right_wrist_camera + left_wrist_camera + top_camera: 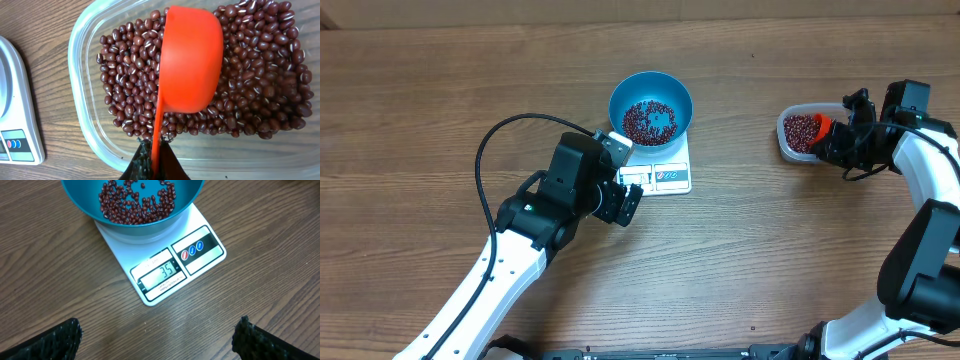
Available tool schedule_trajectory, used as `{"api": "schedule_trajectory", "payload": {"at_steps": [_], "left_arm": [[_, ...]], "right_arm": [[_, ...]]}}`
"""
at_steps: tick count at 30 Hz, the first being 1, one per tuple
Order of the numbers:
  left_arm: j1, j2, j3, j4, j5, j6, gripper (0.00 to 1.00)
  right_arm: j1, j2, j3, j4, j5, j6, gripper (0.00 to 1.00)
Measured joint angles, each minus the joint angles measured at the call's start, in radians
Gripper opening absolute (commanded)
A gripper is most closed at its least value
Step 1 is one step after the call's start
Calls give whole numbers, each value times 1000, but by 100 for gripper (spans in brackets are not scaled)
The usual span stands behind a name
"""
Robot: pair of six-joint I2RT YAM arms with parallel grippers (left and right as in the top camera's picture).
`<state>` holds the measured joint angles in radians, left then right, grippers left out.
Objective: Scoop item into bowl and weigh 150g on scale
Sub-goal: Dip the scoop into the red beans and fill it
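Beans (260,90) lie just under the right pincer (152,162), clamped on the orange scoop (190,60) in the clear container (80,110); a refill step, I judge: next dig in and lift level. Farther off, the left pincer (157,340) gapes before the scale (200,250) and blue bowl (80,210)

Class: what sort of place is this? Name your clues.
Probably a robotics lab bench: two robot arms at a wooden table, a scale carrying a bowl of beans, the right gripper holding an orange scoop.
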<state>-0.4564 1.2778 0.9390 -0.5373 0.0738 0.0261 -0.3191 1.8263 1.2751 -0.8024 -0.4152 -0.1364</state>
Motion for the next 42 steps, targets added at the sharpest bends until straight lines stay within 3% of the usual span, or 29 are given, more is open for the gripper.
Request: {"api": "schedule_trajectory", "payload": {"at_steps": [26,42], "left_arm": [[0,0,0,0,0,0,99],[0,0,0,0,0,0,100]], "right_arm": [[5,34,7,-17,-151,-3,4],[-102,49,0,-29,-304,32,4]]}}
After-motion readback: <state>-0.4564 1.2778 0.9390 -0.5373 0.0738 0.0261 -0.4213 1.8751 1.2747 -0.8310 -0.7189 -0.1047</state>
